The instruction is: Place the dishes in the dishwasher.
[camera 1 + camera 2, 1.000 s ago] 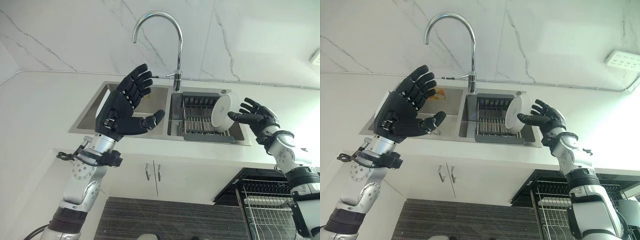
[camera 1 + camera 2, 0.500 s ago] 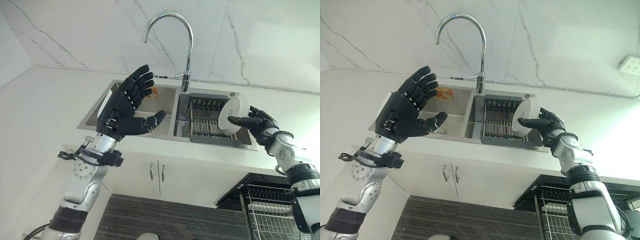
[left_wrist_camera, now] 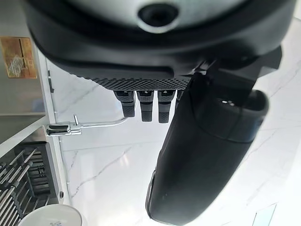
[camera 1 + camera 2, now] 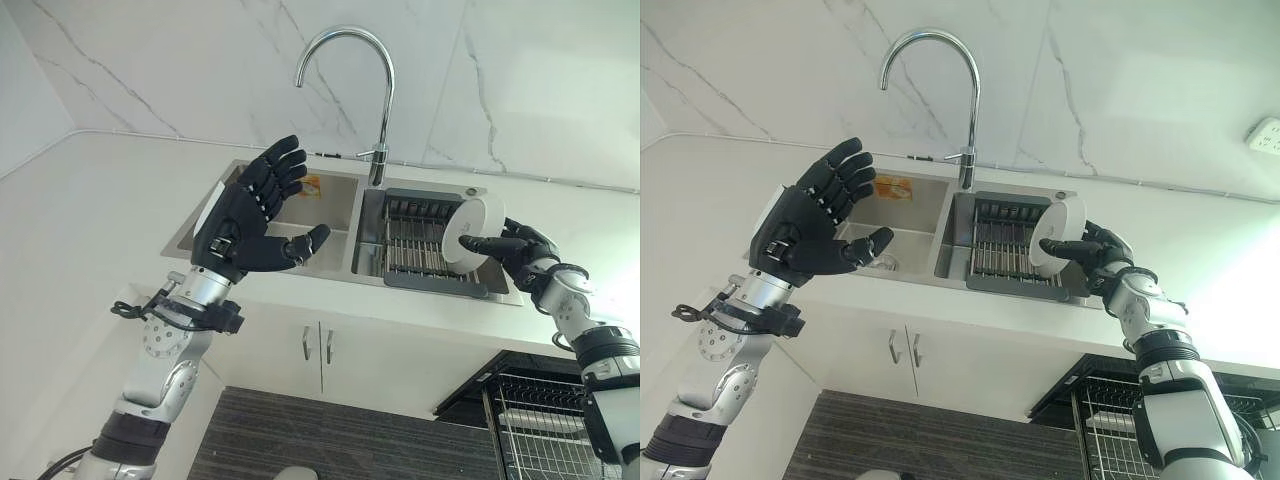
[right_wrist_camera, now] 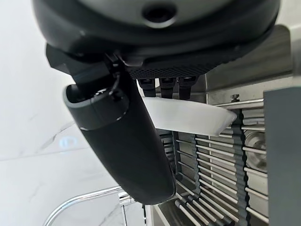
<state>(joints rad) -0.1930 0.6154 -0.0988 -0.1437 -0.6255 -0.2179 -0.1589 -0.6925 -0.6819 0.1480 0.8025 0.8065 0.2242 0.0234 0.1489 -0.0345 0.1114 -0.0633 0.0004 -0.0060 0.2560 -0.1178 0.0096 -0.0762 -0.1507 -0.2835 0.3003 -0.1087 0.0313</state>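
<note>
A white plate [image 4: 470,225] stands on edge in the dark dish rack [image 4: 412,250] in the sink's right basin. My right hand [image 4: 525,250] is open around its right rim, the thumb lying across its face and the fingers curled behind. In the right wrist view the plate [image 5: 188,115] sits between the thumb [image 5: 122,141] and the fingers. My left hand [image 4: 240,225] is raised over the left basin [image 4: 335,215], open, palm toward the sink, holding nothing.
A tall chrome faucet [image 4: 385,100] rises behind the divider between the basins. An orange sticker [image 4: 310,186] lies at the back of the left basin. Below the counter at the lower right, the dishwasher's wire rack [image 4: 540,420] is pulled out. Cabinet doors [image 4: 315,345] sit under the sink.
The camera has shifted. My right hand went from open beside the plate to open around its rim, thumb across its face. The left hand holds the same pose.
</note>
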